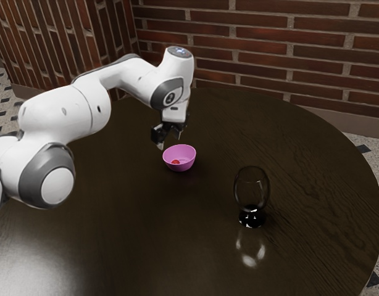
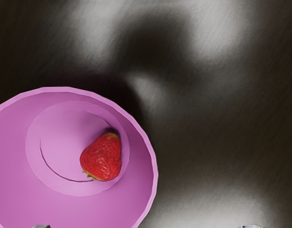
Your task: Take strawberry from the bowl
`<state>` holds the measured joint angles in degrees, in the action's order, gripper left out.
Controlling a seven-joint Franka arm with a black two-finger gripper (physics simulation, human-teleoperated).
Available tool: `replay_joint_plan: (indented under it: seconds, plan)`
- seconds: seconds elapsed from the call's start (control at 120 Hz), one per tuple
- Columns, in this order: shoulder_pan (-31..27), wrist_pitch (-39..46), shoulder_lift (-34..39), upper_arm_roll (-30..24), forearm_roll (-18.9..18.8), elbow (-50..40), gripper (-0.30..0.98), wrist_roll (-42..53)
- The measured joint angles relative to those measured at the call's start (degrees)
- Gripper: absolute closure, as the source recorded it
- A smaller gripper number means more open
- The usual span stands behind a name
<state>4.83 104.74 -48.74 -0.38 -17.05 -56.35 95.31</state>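
Strawberry grab: tipping risk

It's sitting off-center inside the pink bowl. Gripper is above, jaws apart, nothing between them. Come down without lining up and one jaw could clip the rim, imo.

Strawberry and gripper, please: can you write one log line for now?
gripper: open, near bowl | strawberry: inside bowl | glass: upright on table

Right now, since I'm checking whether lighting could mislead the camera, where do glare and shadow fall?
Exterior view: pale glare on the table toward the view's lower left, bright reflections just below the glass. Wrist view: soft, pale glare patches around a dark shadow on the table, another shadow beside the bowl; strawberry free of strong glare.
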Motion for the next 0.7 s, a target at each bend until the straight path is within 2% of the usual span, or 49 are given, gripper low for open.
replay_joint_plan:
  seconds: [0.258,0.567,0.7]
  plan:
    - [-0.7,6.4,-4.4,-0.1,-0.1,0.6,0.24,10.4]
    - [-1.4,10.5,-4.7,0.2,0.2,0.3,0.27,19.2]
    - [-1.4,10.3,-4.3,0.2,2.7,-0.4,0.30,21.8]
